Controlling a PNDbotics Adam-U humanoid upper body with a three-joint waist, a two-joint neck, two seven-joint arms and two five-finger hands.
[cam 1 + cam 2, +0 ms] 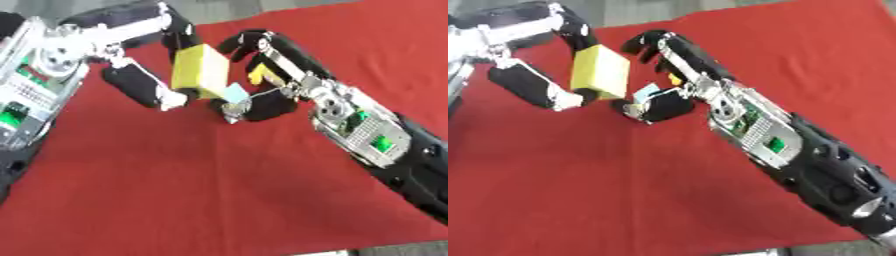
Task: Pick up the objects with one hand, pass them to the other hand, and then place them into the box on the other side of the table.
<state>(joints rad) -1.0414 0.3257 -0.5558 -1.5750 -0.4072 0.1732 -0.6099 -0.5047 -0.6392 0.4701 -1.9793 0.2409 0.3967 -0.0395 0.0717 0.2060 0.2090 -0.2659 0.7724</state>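
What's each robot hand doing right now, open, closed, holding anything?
Left robot hand: closed on the yellow block, pinched between fingers and thumb.
Right robot hand: fingers curved around the block's other side; contact cannot be told.

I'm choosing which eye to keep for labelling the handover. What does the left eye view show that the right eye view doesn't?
Only the left eye view shows the left forearm's silver body with its green parts. The right eye view shows more of the right arm's black casing far back toward the lower corner. Both show the left hand curled round the yellow block, the right hand beside it, over the red cloth.
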